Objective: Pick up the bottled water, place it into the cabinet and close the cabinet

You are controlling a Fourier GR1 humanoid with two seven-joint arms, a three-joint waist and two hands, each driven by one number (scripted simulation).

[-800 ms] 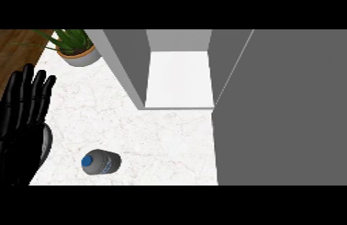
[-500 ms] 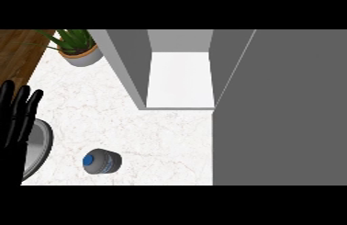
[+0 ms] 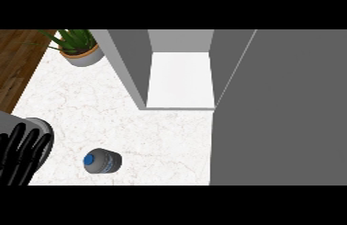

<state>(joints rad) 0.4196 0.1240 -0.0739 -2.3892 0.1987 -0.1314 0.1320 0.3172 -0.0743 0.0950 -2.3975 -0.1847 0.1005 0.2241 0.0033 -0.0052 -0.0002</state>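
A grey, blue-capped bottle of water (image 3: 102,161) is seen from above, standing upright on the white marble counter (image 3: 102,109) near the lower edge of the view; it is touched by nothing. The black left hand (image 3: 23,155) is shown at the lower left, just beside the bottle but apart from it; its fingers are held straight and close together, pointing up the view, and nothing is held by them; part of a grey object on the counter is seen behind them. The right hand is not shown. The open grey cabinet (image 3: 180,65) is placed at the upper middle, its white shelf floor (image 3: 181,79) exposed; the large grey cabinet door (image 3: 284,109) is spread across the right side of the view. A green plant in a pale round pot (image 3: 80,48) is set at the upper left, near the brown wooden strip (image 3: 17,63) along the counter's left edge, well apart from the bottle.
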